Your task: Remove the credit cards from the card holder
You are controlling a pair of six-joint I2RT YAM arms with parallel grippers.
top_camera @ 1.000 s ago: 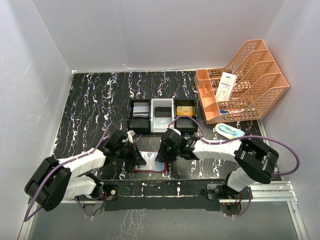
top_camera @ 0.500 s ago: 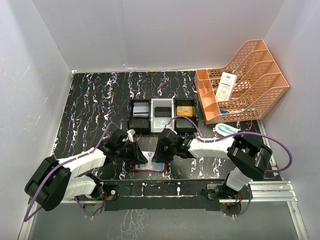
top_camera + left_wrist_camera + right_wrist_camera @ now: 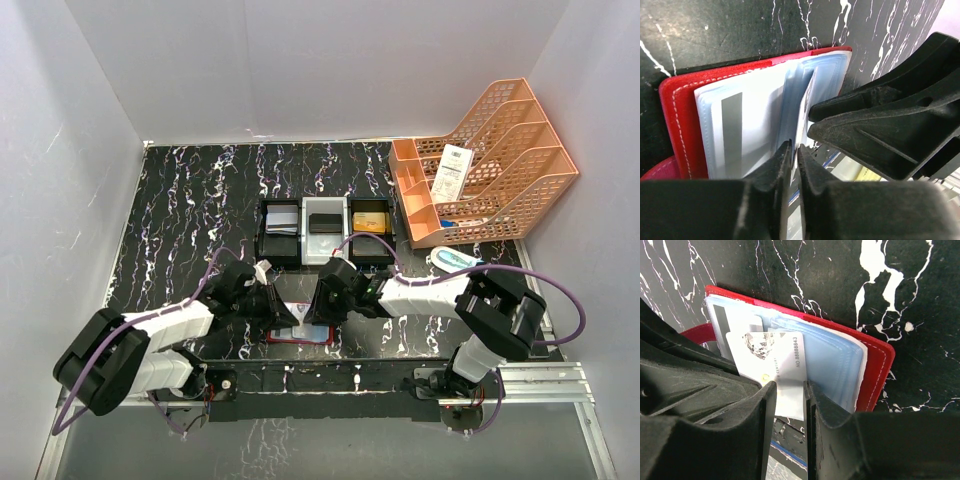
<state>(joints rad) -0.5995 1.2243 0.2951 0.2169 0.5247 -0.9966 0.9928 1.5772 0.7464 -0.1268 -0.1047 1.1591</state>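
Observation:
The red card holder (image 3: 300,336) lies open at the table's near edge, between both grippers. My left gripper (image 3: 283,314) reaches in from the left. In its wrist view the jaws (image 3: 794,152) stand almost together, pinching the edge of a white credit card. A card with a grey stripe (image 3: 732,132) shows in a pocket. My right gripper (image 3: 320,312) comes from the right. Its narrowly open jaws (image 3: 790,387) stand over the white credit card (image 3: 775,357) that sticks halfway out of the card holder (image 3: 877,365).
A black-and-white three-compartment tray (image 3: 303,236) behind the holder carries a silvery card (image 3: 283,222), a black item (image 3: 324,223) and an orange card (image 3: 370,221). The orange mesh rack (image 3: 485,165) stands back right. A white-and-blue object (image 3: 458,262) lies in front of it.
The right gripper has shifted a little left over the holder and its jaws have widened slightly. The left gripper stays at the holder's left side.

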